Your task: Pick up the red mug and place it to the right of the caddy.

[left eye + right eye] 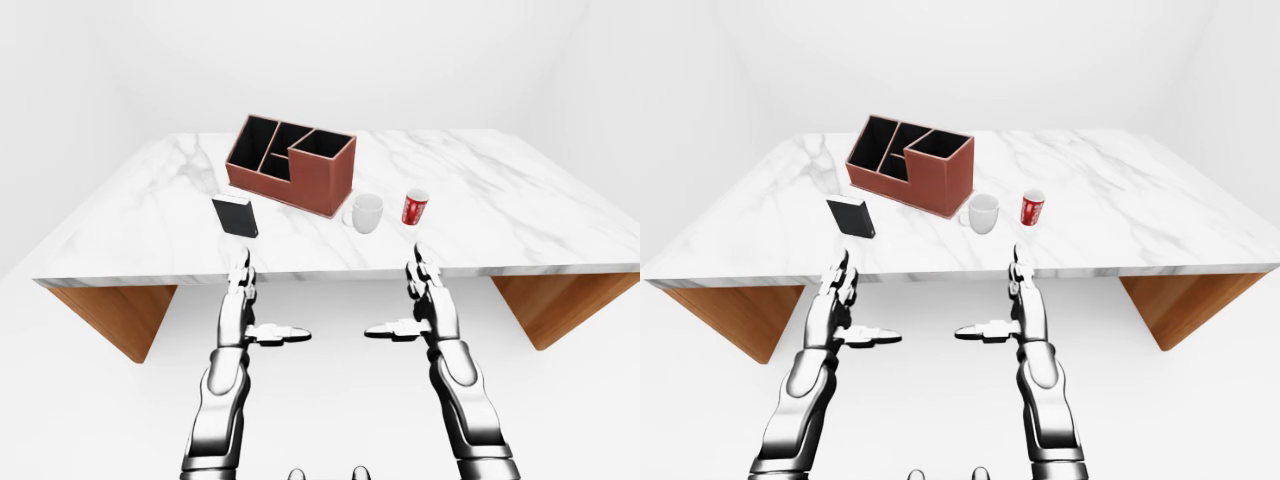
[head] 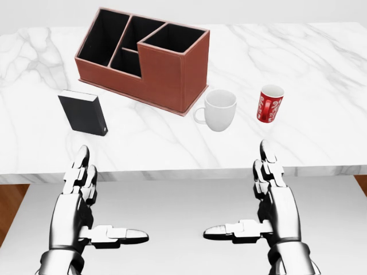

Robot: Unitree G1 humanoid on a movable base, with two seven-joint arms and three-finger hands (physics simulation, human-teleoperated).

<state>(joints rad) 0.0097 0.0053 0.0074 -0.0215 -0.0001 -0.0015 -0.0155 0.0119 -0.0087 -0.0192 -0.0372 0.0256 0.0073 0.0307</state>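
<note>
A small red mug (image 1: 415, 207) is seen right of centre on a white marble table (image 1: 500, 190), beside a white mug (image 1: 365, 213) and a brown compartmented caddy (image 1: 292, 163).

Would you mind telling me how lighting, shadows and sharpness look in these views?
Head view: flat, even light, only faint shadows under the white mug, red mug and caddy, everything sharp. Left-eye view: same soft light, no glare on the table, no blur. Right-eye view: nearly the same, wider framing.
</note>
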